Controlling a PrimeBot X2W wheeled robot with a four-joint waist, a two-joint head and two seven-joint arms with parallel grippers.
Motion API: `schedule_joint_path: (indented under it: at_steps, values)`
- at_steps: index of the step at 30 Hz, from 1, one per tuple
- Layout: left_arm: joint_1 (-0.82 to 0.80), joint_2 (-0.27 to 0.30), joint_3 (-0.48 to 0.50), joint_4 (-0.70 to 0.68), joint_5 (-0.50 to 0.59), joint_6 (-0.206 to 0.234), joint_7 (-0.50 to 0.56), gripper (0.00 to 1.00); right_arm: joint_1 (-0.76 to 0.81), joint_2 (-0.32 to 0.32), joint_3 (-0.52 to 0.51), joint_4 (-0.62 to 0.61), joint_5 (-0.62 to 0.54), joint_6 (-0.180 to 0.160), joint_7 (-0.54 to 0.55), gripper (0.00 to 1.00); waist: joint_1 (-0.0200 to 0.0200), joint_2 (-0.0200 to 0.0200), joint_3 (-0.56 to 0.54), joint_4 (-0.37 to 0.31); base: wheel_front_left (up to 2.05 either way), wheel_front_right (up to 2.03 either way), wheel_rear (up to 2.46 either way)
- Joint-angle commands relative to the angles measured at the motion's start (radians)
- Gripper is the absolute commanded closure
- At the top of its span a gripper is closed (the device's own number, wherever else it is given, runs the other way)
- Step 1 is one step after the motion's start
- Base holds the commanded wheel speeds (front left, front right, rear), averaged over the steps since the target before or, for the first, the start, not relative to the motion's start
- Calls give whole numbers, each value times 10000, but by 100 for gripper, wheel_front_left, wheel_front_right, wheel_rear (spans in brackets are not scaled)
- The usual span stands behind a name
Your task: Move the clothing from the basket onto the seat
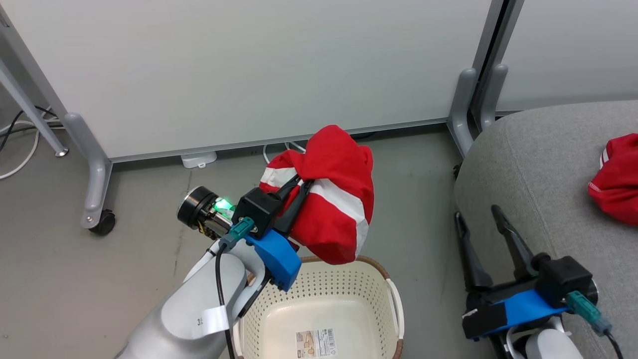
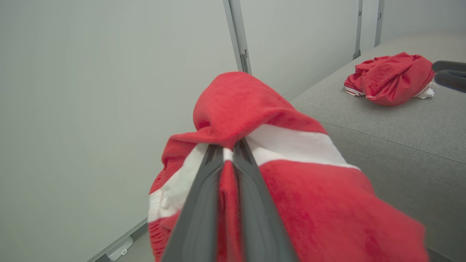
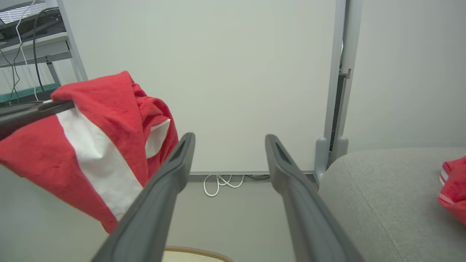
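Left gripper (image 1: 305, 183) pinches the red garment (image 1: 339, 164) above the basket (image 1: 339, 289); right gripper (image 1: 477, 211) moves nearby, fingers (image 1: 512, 239) spread, empty. I'd hold it there, let the right gripper take it, then release.

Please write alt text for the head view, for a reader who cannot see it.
The left pincer holds a red garment with white stripes lifted above the cream basket. To the right, the open right pincer is at the edge of the grey seat, where a second red garment lies.
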Motion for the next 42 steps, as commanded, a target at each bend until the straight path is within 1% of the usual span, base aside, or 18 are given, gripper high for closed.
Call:
schedule_joint_path:
  at_steps: [1,8,12,13,15,18,22,24,27,30,37,42]
  values:
    - [39,10,80,-31,33,-22,-50,100,-103,-2,88,-27,-56,1,0,0,1,-1,11,-1,0,0,0]
    - [-175,-89,142,43,134,-62,-50,100,-307,-7,1418,140,-115,3,0,0,1,-1,131,0,0,0,0]
    - [-305,-160,167,77,178,-88,-50,100,-481,-182,2345,339,-115,1,-1,0,1,-1,215,26,0,0,0]
    - [-356,-191,174,99,206,-115,-50,100,-619,-265,2804,450,-121,1,-1,0,1,-1,250,41,0,0,0]
    - [-430,-219,184,111,247,-139,-50,100,-804,-373,3225,600,-163,1,0,0,1,-1,289,60,0,0,0]
    - [-495,-280,188,129,265,-151,-50,100,-1076,-480,3750,825,-268,1,-1,0,1,-1,337,92,0,0,0]
    - [-555,-379,179,149,333,-179,-50,100,-1539,-519,4209,1217,-437,1,-1,0,1,-1,404,152,0,0,0]
    - [-592,-439,167,151,368,-201,-50,100,-1768,-517,4380,1416,-587,1,0,0,1,-1,441,185,0,0,0]
    - [-665,-519,146,152,385,-231,-50,100,-2169,-462,4378,1623,-868,1,-1,0,1,-1,519,258,0,0,0]
    - [-714,-570,146,173,410,-254,-50,100,-2451,-362,4179,1711,-1211,1,-1,0,1,-1,592,325,0,0,0]
    - [-853,-720,120,211,457,-308,-50,100,-2885,-242,4065,1853,-2419,1,0,0,1,-1,735,429,0,0,0]
    - [-885,-787,107,224,503,-325,-50,100,-3129,-129,3777,2026,-2880,1,-1,0,1,-1,800,441,0,0,0]
